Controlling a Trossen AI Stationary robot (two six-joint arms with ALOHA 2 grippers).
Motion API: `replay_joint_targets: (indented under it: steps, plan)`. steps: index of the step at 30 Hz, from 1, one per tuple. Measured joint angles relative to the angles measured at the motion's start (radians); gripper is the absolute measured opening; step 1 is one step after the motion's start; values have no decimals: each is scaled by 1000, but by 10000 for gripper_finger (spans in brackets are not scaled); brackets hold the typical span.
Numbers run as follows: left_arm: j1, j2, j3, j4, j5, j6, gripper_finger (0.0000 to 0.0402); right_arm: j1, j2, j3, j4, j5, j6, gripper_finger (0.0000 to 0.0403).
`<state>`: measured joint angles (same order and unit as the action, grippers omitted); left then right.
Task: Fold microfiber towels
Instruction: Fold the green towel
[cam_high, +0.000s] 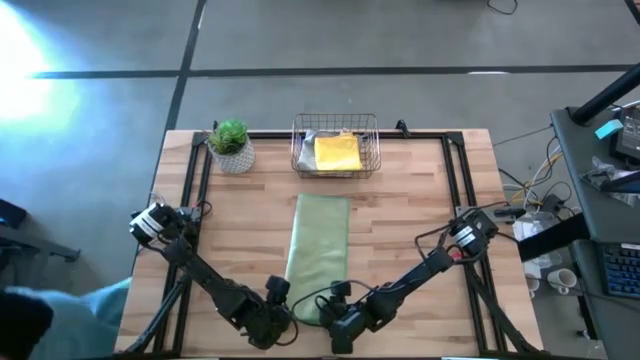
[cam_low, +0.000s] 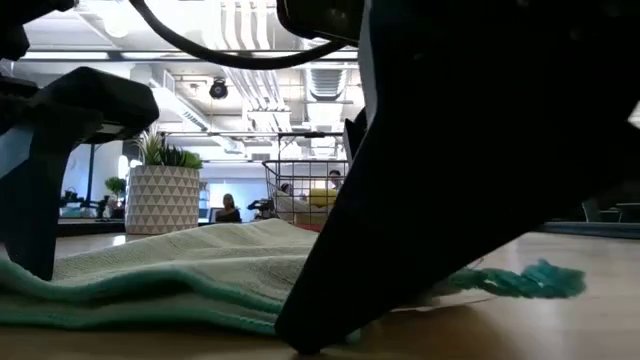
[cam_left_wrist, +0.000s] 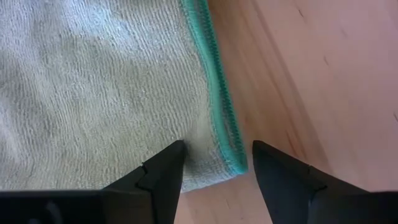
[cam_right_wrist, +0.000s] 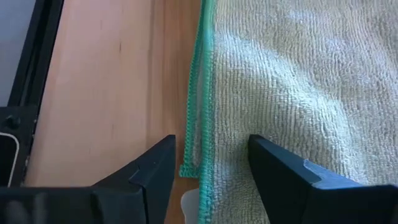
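Straddling the near corners of the pale sage green towel (cam_high: 318, 250), your left gripper (cam_left_wrist: 214, 168) and right gripper (cam_right_wrist: 211, 165) both stand with jaws parted and nothing held, each pair of fingers set either side of the teal-stitched hem. The towel lies folded into a long strip down the middle of the wooden table (cam_high: 420, 200), its far end pointing at the wire basket (cam_high: 336, 147), where a yellow towel (cam_high: 338, 153) sits, beside a potted plant (cam_high: 231, 145). Expect the cloth to be light, limp and grippy, likely to sag and drag rather than slide. Your best hold looks to be the stitched hem at each near corner, pinching both layers together so the fold does not split as you lift.
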<state>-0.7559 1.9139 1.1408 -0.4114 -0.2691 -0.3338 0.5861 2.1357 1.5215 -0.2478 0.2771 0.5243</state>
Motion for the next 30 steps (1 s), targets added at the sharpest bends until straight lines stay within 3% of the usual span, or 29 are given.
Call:
replay_joint_targets:
  steps: [7, 10, 15, 18, 30]
  plan:
    - [2, 10, -3, 13, -33, -4, 163, -7, 0, 0, -26, 9, 80, 150]
    - [4, 11, -5, 27, -64, -4, 124, -8, 0, 0, -37, 14, 110, 112]
    - [4, 12, -10, 46, -87, 0, 25, -9, -11, -1, -42, -19, 120, 47]
    - [4, 7, -8, 44, -82, 0, 11, -7, -22, -2, -47, -49, 172, 16]
    - [-2, -164, 28, -6, 174, -3, 3, 46, -27, 262, -239, -72, 383, 12]
